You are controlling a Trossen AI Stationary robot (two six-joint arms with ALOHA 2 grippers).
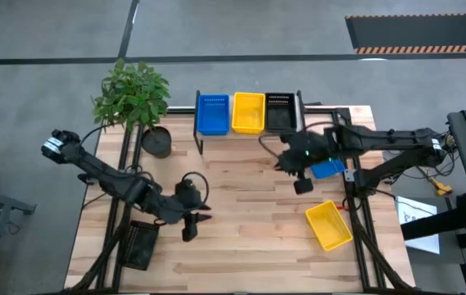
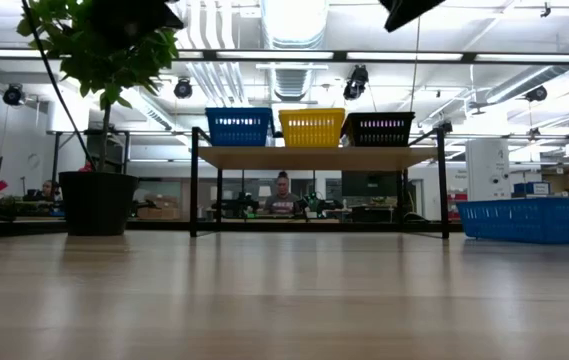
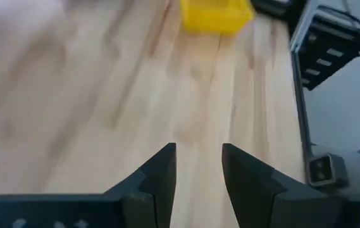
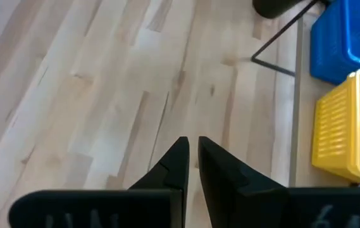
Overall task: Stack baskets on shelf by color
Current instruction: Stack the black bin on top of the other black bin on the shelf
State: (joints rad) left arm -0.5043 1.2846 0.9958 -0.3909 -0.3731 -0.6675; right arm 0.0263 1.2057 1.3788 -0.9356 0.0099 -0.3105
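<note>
The shelf [image 1: 249, 131] stands at the table's far edge, and a blue basket [image 1: 212, 114], a yellow basket [image 1: 248, 112] and a black basket [image 1: 279, 112] rest on its top side by side. Another blue basket [image 1: 328, 170] and another yellow basket [image 1: 328, 224] lie on the table at the right. A black basket [image 1: 138, 244] lies near the left front. My left gripper [image 3: 198, 149] hovers open over bare wood at the left front [image 1: 188, 233]. My right gripper [image 4: 192, 140] is shut and holds nothing, just left of the loose blue basket [image 1: 302, 185].
A potted plant [image 1: 138, 102] in a dark round pot [image 1: 157, 142] stands at the far left, beside the shelf. Bare tabletop [image 1: 249, 213] lies between the two arms. Black metal frames run along both side edges of the table.
</note>
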